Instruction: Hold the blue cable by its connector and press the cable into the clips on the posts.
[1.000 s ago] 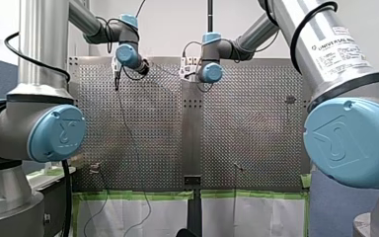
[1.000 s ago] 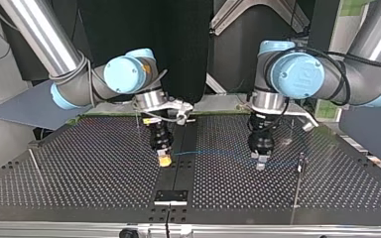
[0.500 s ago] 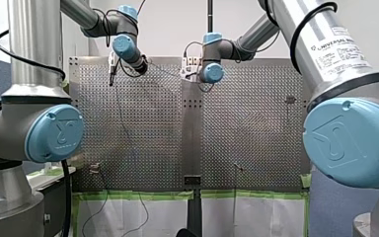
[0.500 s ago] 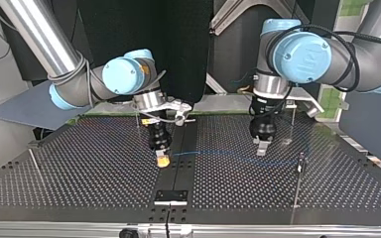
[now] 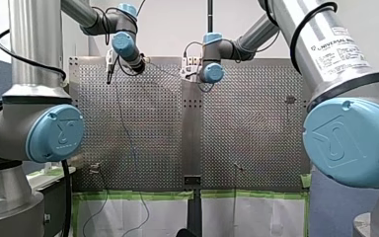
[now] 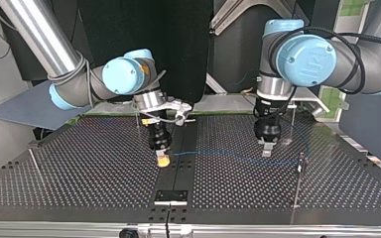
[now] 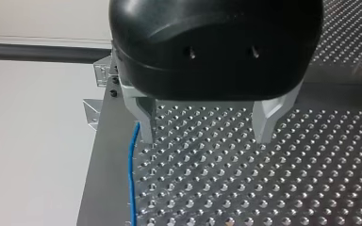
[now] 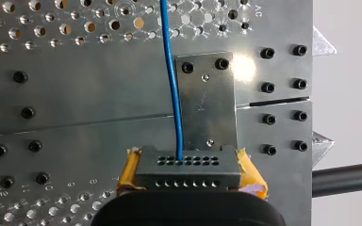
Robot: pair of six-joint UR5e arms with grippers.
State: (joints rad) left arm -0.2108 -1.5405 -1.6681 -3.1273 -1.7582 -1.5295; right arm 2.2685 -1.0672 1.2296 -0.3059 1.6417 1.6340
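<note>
Clamping the connector [image 8: 188, 168] in my right gripper [image 6: 163, 159], hovering my left gripper [image 7: 206, 128] spread beside the blue cable [image 7: 132, 179] (nothing between its 2 fingers [image 7: 146, 123]), probably needing to straddle it before pressing into clips.

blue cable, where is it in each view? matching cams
Front: blue cable, thin line down the view's left half.
Top: runs from my right gripper toward the view's right.
Left wrist: just outside my left gripper, not between its jaws.
Right wrist: straight ahead from the connector.
Shared landmark: perforated table.
</note>
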